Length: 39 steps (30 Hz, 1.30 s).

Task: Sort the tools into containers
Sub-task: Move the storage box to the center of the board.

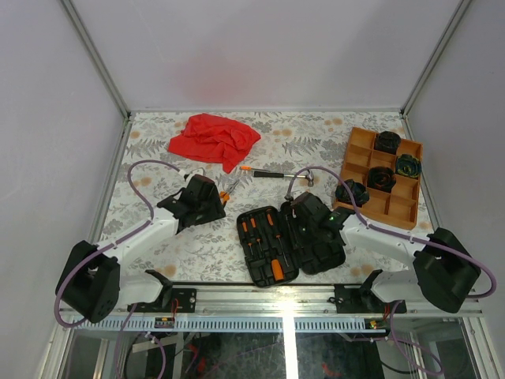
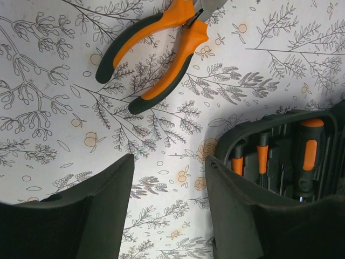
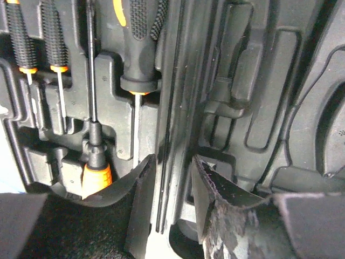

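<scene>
The black tool case lies open mid-table, with several orange-and-black screwdrivers in its left half. Orange-handled pliers lie on the table just past my left gripper. In the left wrist view the pliers are ahead of the open, empty left gripper, and the case sits at its right. My right gripper is closing on the case's middle ridge, beside a slotted screwdriver. The hammer lies behind the case. The orange tray holds several dark coils.
A red cloth is crumpled at the back left. The tray stands against the right wall. Purple cables loop from both arms over the floral tabletop. A metal rail runs along the near edge.
</scene>
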Motion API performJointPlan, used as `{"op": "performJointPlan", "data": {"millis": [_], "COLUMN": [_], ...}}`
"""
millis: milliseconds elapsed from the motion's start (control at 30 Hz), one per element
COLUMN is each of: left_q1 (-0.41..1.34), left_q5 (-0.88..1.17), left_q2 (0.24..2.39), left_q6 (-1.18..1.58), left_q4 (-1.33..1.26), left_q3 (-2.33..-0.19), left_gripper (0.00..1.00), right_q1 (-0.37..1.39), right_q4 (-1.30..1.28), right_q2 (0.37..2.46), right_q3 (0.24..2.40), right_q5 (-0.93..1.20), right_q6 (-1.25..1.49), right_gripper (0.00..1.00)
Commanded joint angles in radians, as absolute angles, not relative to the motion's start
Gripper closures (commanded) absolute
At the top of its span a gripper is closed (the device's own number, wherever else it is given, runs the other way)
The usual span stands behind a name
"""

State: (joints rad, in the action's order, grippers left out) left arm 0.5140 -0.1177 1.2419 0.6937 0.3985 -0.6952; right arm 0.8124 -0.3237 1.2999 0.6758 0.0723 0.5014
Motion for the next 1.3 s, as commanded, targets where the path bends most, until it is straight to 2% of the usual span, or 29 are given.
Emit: {"op": "performJointPlan", "data": {"millis": [0, 400, 467, 667, 900, 1133, 1267], "left_q1": [0.506, 0.505, 0.504, 0.505, 0.505, 0.505, 0.505], "left_q5": [-0.173, -0.204, -0.208, -0.207, -0.209, -0.223, -0.236], "left_q2": [1.225, 1.219, 1.225, 1.253, 1.236, 1.055, 0.936], "left_q6": [0.684, 0.675, 0.676, 0.672, 0.672, 0.674, 0.652], "left_q4": [0.414, 0.452, 0.454, 0.457, 0.456, 0.411, 0.409], "left_q3": [-0.715, -0.772, -0.781, -0.799, -0.814, -0.801, -0.807], "left_gripper": [0.45, 0.35, 0.35, 0.35, 0.35, 0.35, 0.33], "right_q1": [0.805, 0.807, 0.806, 0.806, 0.806, 0.807, 0.796], "right_q4": [-0.312, -0.155, -0.140, -0.135, -0.219, -0.204, -0.266], "right_q2": [1.333, 1.472, 1.471, 1.333, 1.145, 1.038, 1.065], "right_q3": [0.691, 0.749, 0.758, 0.777, 0.751, 0.698, 0.750], "right_q5": [0.052, 0.132, 0.124, 0.030, -0.201, -0.402, -0.438], "right_q6": [0.529, 0.677, 0.682, 0.607, 0.471, 0.418, 0.386], "right_gripper": [0.62, 0.76, 0.74, 0.59, 0.52, 0.50, 0.45]}}
